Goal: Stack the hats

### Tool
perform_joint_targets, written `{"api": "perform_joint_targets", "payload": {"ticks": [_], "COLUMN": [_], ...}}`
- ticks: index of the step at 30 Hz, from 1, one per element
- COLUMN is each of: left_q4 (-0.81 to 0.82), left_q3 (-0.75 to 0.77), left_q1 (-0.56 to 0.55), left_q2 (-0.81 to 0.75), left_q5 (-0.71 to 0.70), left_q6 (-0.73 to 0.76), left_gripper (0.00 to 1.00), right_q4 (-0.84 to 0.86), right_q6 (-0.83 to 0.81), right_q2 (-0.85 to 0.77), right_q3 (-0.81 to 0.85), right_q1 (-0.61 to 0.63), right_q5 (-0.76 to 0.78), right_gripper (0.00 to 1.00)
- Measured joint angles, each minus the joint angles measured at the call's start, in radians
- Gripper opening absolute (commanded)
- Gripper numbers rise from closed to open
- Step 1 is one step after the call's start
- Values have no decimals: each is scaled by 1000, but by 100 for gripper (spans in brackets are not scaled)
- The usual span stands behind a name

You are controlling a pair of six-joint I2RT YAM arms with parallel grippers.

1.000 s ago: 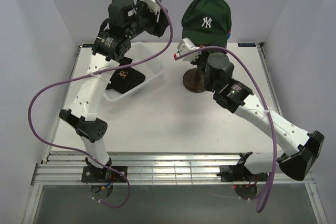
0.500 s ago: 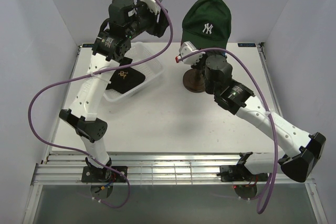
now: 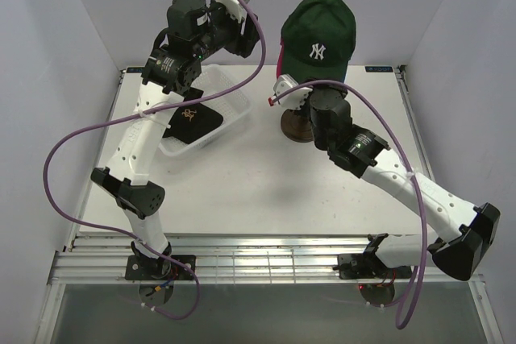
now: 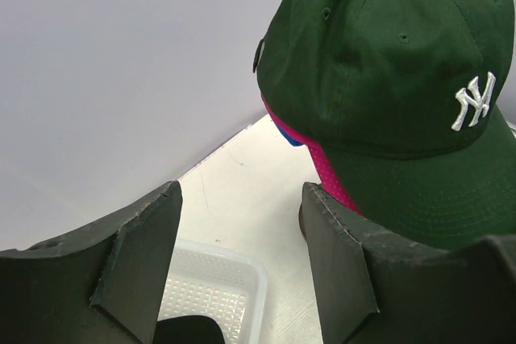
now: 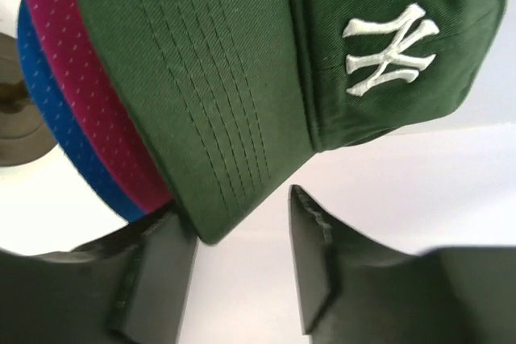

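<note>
On the table (image 3: pixel 266 191), the stand (image 3: pixel 297 128) sits toward 1 o'clock from the centre and carries a stack of three: the NY cap (image 3: pixel 318 30) on top, the middle cap (image 5: pixel 89 94) under it, the bottom cap (image 5: pixel 64 147) lowest. The basket (image 3: pixel 234 112) lies at 9 o'clock of the stand, apart from it. The lettered cap (image 3: pixel 192 121) lies in the basket, toward its 7 o'clock end.

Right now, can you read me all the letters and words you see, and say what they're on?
"NY": white stitching on the front of the green cap.
Gold logo on the black cap in the white basket: too small to read.
Blue label at the far edge of the table: too small to read.
</note>
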Motion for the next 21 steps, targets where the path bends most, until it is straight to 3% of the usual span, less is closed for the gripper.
{"api": "perform_joint_targets", "payload": {"ticks": [1, 4, 13, 15, 16, 21], "left_q4": [0, 0, 0, 0, 0, 0], "left_q3": [0, 0, 0, 0, 0, -6], "left_q1": [0, 0, 1, 1, 1, 1], "left_q2": [0, 0, 0, 0, 0, 0], "left_q5": [0, 2, 8, 12, 14, 20], "left_q6": [0, 0, 0, -1, -1, -4], "left_gripper": [72, 72, 72, 72, 72, 72], "right_q4": [-17, -61, -186, -217, -235, -383], "right_q6": [5, 26, 68, 92, 109, 188], "right_q2": [0, -2, -11, -11, -12, -51], "right_q3": [0, 7, 94, 134, 153, 254], "right_q1": [2, 11, 45, 45, 45, 46], "right_q5": [0, -2, -57, -87, -107, -300], "right_gripper": [64, 71, 74, 95, 90, 89]}}
